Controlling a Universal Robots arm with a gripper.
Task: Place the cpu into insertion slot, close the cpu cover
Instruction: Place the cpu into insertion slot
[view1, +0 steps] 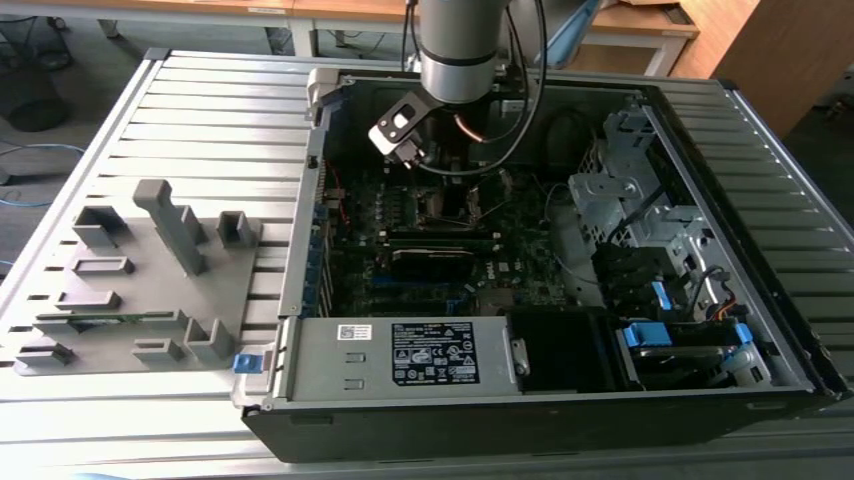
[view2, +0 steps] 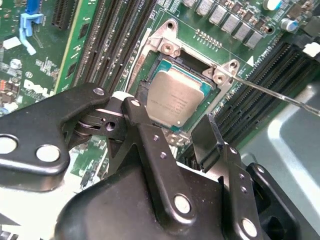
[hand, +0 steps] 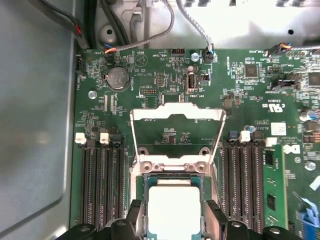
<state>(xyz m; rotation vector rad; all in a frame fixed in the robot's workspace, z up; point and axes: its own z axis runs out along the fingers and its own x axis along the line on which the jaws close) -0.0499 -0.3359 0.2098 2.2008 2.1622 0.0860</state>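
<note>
Cpu (hand: 175, 210) is lying in the insertion slot (view2: 175, 64), with the tool (view2: 176, 114) part open over it. You are wanting it level, corners square, no sideways drag. Counting: 1 cpu, 1 slot, 1 cpu cover (hand: 200, 111) standing open, 2 wire levers (view2: 270, 92).

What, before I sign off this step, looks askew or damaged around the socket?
Nothing stands out. The cpu lies square in the insertion slot, the cpu cover stands open, and the tool hangs over the cpu.
</note>
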